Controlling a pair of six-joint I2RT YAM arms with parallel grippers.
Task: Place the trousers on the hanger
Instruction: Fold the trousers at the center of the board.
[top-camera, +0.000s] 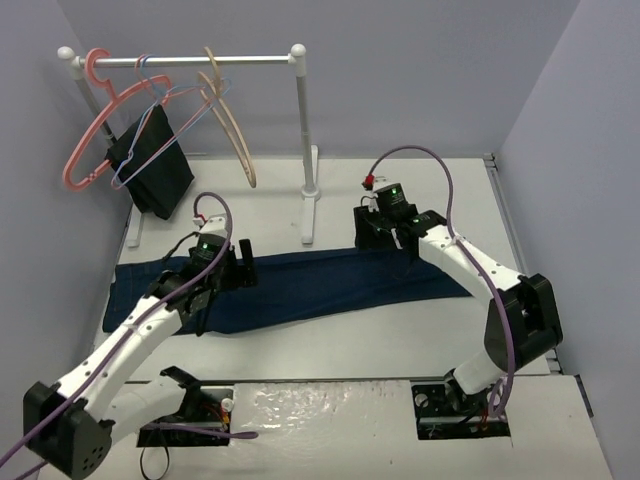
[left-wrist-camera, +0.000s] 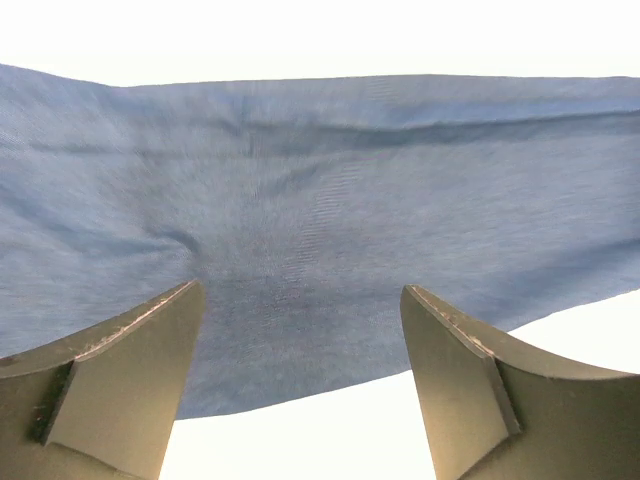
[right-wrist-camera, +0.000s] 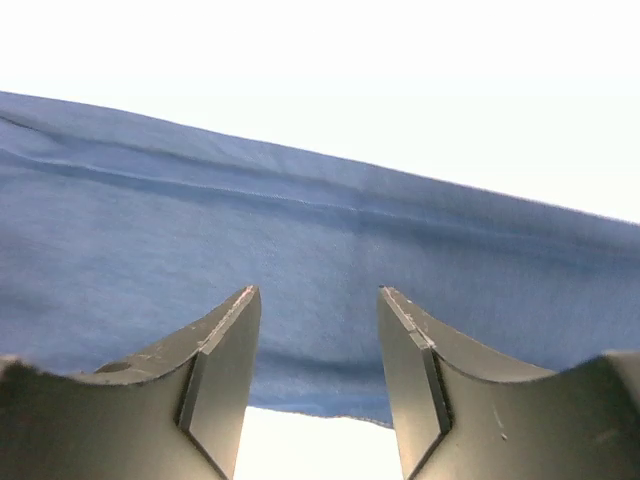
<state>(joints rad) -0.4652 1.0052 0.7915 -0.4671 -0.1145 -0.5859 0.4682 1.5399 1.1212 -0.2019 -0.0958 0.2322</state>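
**Kid:** Where are the jeans?

**Helper:** Your jeans (top-camera: 330, 285) lie flat on the desk (top-camera: 400, 340). They stretch sideways from the left edge toward the right edge, about halfway between the near edge and the far edge. No part of them is lifted.

**Kid:** What are my grippers doing?

**Helper:** Your left gripper (left-wrist-camera: 300, 290) is over the left part of the jeans. Its jaws are spread wide and it has nothing in them. Your right gripper (right-wrist-camera: 318, 290) is over the right part. Its jaws are apart too, a bit less wide, and they hold nothing. I cannot tell if the tips touch the cloth.

**Kid:** Why one at each end?

**Helper:** I think it is because jeans are long and floppy. If you grab one spot, the rest will hang down and drag. With two grabs far apart the cloth stays straight, so you can lay it over a bar.

**Kid:** Where is the hanger?

**Helper:** The wooden hanger (top-camera: 235, 130) hangs by its hook on the rail (top-camera: 250, 60) at the far left corner. It is next to the wire hangers (top-camera: 170, 100), a pink hanger (top-camera: 85, 150) and a black cloth (top-camera: 155, 165). It is well apart from the jeans, so you must carry them there.
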